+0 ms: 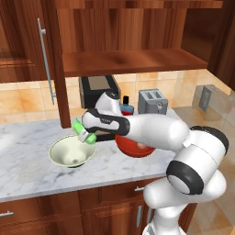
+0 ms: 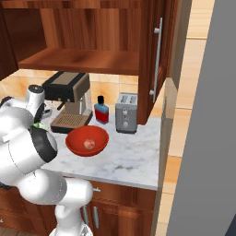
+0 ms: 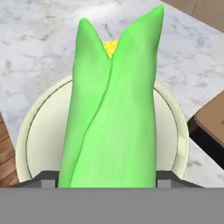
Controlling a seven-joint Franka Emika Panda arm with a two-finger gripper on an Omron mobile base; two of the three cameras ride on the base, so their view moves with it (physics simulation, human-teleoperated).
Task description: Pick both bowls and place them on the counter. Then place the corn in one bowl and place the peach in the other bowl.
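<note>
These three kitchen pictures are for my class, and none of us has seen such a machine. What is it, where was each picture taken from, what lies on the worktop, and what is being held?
The machine is a white robot arm with dark joints, in a computer-drawn kitchen. Two pictures come from cameras behind the arm, one on its left and one on its right. The third comes from a camera on the hand itself, looking along its fingers.

On the marble counter stand two bowls. The cream-white bowl is empty. The red bowl holds the peach. Behind them are a coffee machine, a small blue bottle and a toaster.

The hand grips the corn, a green husk with a yellow tip, above the cream-white bowl.
</note>
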